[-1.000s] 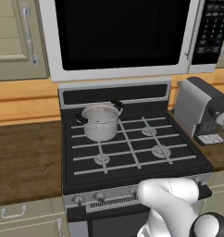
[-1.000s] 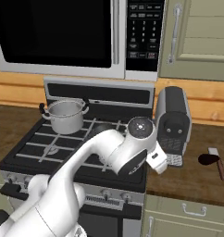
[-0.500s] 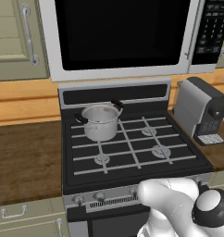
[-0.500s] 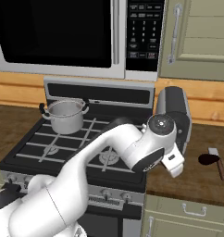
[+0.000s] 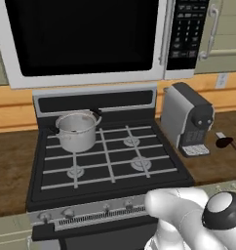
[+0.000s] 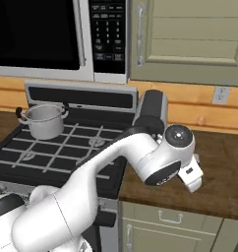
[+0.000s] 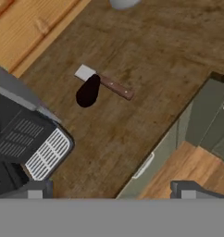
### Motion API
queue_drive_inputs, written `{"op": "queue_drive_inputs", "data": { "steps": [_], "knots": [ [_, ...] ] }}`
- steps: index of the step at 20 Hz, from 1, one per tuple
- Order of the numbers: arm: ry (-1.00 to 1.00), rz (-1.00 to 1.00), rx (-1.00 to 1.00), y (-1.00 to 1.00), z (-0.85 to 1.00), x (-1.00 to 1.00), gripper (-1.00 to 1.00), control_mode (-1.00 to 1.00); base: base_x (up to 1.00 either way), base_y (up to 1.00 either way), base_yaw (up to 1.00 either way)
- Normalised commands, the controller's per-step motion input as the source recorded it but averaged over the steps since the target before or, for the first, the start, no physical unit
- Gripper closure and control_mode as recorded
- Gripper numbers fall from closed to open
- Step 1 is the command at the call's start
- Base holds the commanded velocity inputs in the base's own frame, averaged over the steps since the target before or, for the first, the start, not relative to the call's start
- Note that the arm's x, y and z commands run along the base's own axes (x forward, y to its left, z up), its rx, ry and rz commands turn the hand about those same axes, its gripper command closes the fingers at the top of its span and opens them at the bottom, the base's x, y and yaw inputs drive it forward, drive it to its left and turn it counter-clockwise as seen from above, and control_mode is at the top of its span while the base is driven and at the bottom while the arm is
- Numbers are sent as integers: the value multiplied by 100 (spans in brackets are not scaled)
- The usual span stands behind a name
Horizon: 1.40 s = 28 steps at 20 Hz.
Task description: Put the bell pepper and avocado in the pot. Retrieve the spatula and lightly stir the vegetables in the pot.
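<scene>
The steel pot (image 5: 76, 130) (image 6: 42, 120) stands on the stove's rear left burner. On the wooden counter right of the coffee machine lies the spatula (image 7: 109, 83), pale blade (image 5: 220, 135) toward the wall, reddish-brown handle toward the counter edge. The dark avocado (image 7: 88, 91) (image 5: 224, 142) rests against the blade end. My gripper (image 7: 111, 192) hovers high above this counter, open, with nothing between its two tips. The avocado and spatula lie ahead of them. In the right base view my arm's wrist (image 6: 189, 173) hangs over the counter. The bell pepper is out of view.
A grey coffee machine (image 5: 187, 118) (image 7: 21, 143) stands between stove (image 5: 105, 156) and spatula. A microwave (image 5: 90, 39) hangs over the stove. The counter's front edge and a drawer handle (image 7: 144, 164) lie below the spatula. A pale round object (image 7: 123, 3) sits near the wall.
The whole scene has slid left in both base views, so the base has driven right. My arm has swung right, past the coffee machine, over the counter. The jaws stayed open.
</scene>
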Motion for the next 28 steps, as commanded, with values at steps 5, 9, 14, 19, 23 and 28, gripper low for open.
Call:
{"op": "queue_drive_inputs", "data": {
  "steps": [5,9,14,19,23,28],
  "knots": [
    [0,0,0,0,0,0,-100,100,21,-72,0],
    [8,3,5,3,1,47,-100,-100,9,0,0],
    [24,9,17,32,0,99,-100,-100,0,0,0],
    [30,2,30,20,-20,79,-100,-100,0,0,0],
    [35,0,38,4,-51,81,-100,-100,0,0,0],
    [22,0,32,0,-53,65,-100,-100,0,0,0]
  ]
}}
